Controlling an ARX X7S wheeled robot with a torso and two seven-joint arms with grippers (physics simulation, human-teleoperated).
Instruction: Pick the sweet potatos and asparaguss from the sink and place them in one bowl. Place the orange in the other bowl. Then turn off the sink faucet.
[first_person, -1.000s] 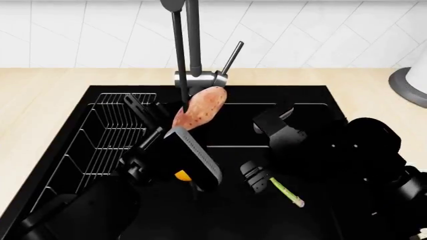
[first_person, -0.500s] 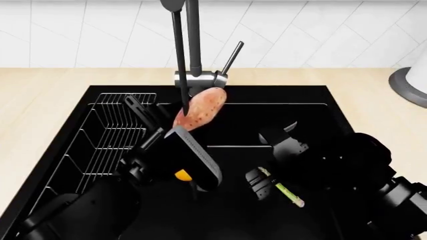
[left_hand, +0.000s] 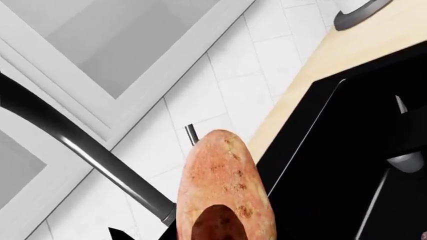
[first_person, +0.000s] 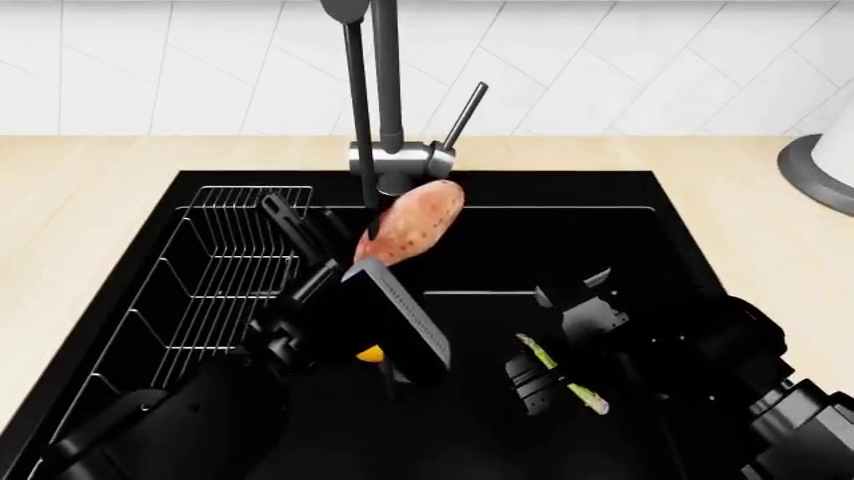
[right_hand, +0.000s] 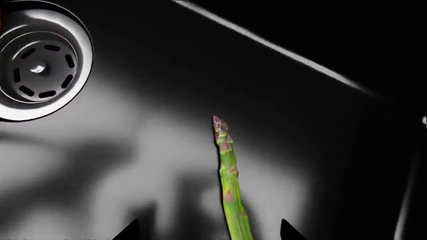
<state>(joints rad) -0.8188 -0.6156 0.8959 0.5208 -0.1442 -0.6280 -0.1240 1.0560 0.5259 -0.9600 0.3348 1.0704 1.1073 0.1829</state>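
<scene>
My left gripper (first_person: 350, 240) is shut on a speckled pinkish sweet potato (first_person: 411, 224) and holds it above the black sink (first_person: 627, 210), just in front of the faucet (first_person: 387, 90). The sweet potato shows in the lower middle of the left wrist view (left_hand: 223, 190). My right gripper (first_person: 558, 345) is open, low in the basin. A green asparagus (right_hand: 228, 185) lies on the sink floor between its fingertips (right_hand: 285, 231), and it also shows in the head view (first_person: 567, 378). A bit of the orange (first_person: 370, 353) shows under my left arm. Both bowls are out of view.
A wire rack (first_person: 220, 270) stands at the sink's left side. The faucet's slim lever (first_person: 465, 115) slants up to the right. The steel drain (right_hand: 37, 65) lies beyond the asparagus tip. A grey roll base (first_person: 821, 170) stands on the counter at the right.
My right gripper has moved nearer and lower over the asparagus, which now lies between its fingers. The sweet potato in my left gripper has shifted slightly right.
</scene>
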